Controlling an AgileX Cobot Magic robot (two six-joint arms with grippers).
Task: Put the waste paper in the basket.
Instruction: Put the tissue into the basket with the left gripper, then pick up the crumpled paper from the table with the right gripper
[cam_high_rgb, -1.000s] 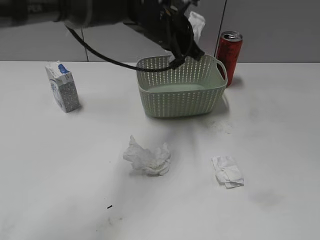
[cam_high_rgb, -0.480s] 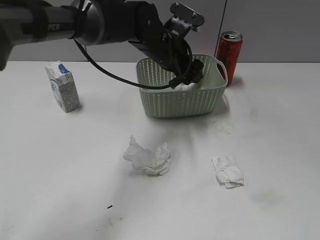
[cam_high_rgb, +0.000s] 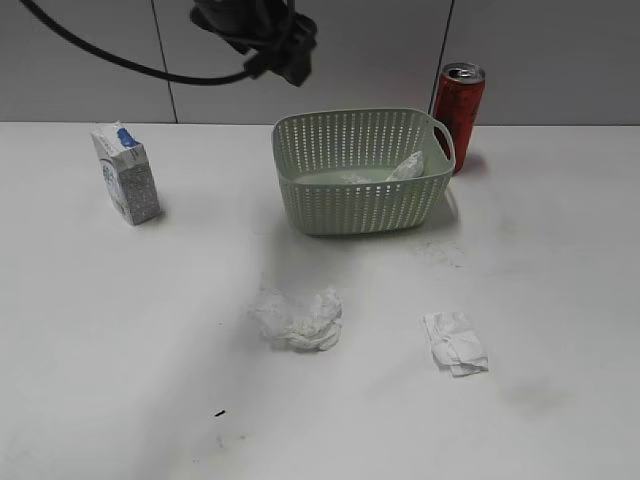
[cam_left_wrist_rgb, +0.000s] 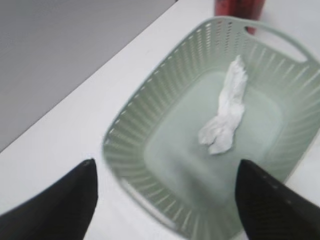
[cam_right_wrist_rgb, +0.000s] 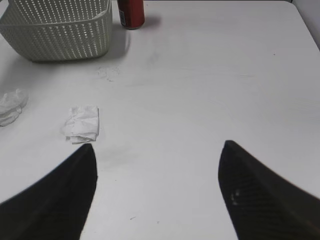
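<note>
The pale green plastic basket with slotted walls and handle cut-outs (cam_high_rgb: 362, 170) stands toward the back of the white table (cam_high_rgb: 560, 300), and everything else sits around it. From the exterior view only a white tip of the elongated crumpled tissue wad (cam_high_rgb: 405, 167) peeks over its front wall. The left wrist view looks straight down into the basket (cam_left_wrist_rgb: 150, 125) and shows that wad (cam_left_wrist_rgb: 226, 116) whole: a long strip lying on the basket floor, its far end leaning up against the wall.

In front of the basket, well apart from it, lies the bulky crumpled white wad (cam_high_rgb: 297, 319); to that wad's right lies the small flattish white wad (cam_high_rgb: 455, 342). The right wrist view shows the flattish one (cam_right_wrist_rgb: 81, 123) plainly but catches only an edge of the bulky one (cam_right_wrist_rgb: 11, 106).

A red drink can (cam_high_rgb: 458, 101) stands just beside the basket's right handle. A boxy white-and-blue speckled pack (cam_high_rgb: 125, 172) stands well to the basket's left.

The left gripper (cam_left_wrist_rgb: 165, 197) hangs above the basket with its jaws spread wide, holding nothing. The right gripper (cam_right_wrist_rgb: 157, 192), which the exterior view does not show, hovers over bare table on the can's side, jaws likewise wide and empty.
</note>
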